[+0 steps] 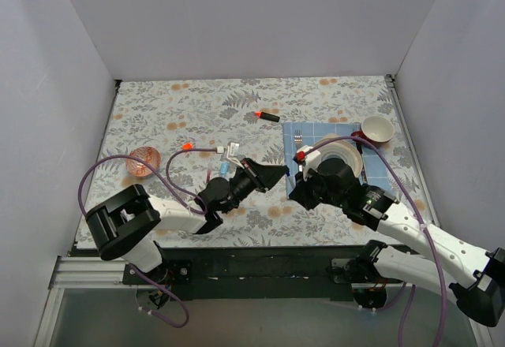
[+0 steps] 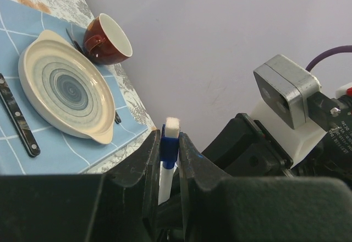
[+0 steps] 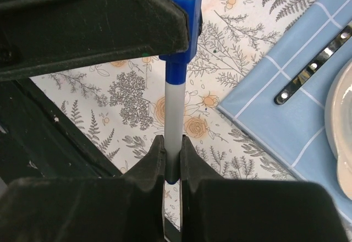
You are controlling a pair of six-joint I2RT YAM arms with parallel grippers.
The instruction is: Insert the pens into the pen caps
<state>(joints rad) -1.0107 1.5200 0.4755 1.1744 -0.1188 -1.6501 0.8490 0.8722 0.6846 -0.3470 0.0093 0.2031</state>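
Centre of the top view: the left gripper (image 2: 169, 138) pinches the dark blue cap (image 2: 168, 149), the right gripper (image 3: 172, 142) is clamped on the white pen (image 3: 174, 104), whose upper end sits inside that cap. Above them, the black marker (image 1: 268, 116) lies on the table (image 1: 197, 110).

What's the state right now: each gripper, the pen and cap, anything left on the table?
left gripper: shut on the blue cap
right gripper: shut on the white pen
pen and cap: in line, barrel entering the cap; depth unclear
height: held above the table, between the arms
black marker: lying on the far table, orange-red end, untouched
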